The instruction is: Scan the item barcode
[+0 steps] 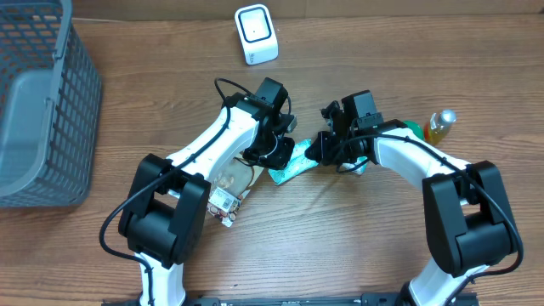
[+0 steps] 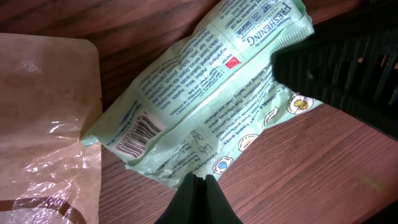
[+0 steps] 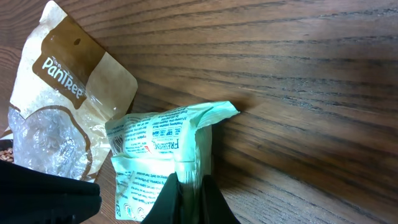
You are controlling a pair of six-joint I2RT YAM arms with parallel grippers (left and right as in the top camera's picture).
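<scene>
The item is a pale green printed packet (image 1: 291,163) lying between my two grippers at the table's middle. In the left wrist view its barcode (image 2: 139,134) faces up at the packet's (image 2: 211,87) left end. My left gripper (image 2: 200,180) is shut, its tips just over the packet's near edge. My right gripper (image 3: 191,182) is shut on the packet's (image 3: 155,146) raised right end. From overhead, the left gripper (image 1: 277,151) sits at the packet's left and the right gripper (image 1: 318,151) at its right. A white scanner (image 1: 256,34) stands at the far edge.
A brown and clear PanTree bag (image 1: 231,189) lies just left of the packet, touching it (image 3: 68,106). A grey mesh basket (image 1: 38,102) fills the left side. A small bottle of yellow liquid (image 1: 440,126) stands at the right, behind the right arm.
</scene>
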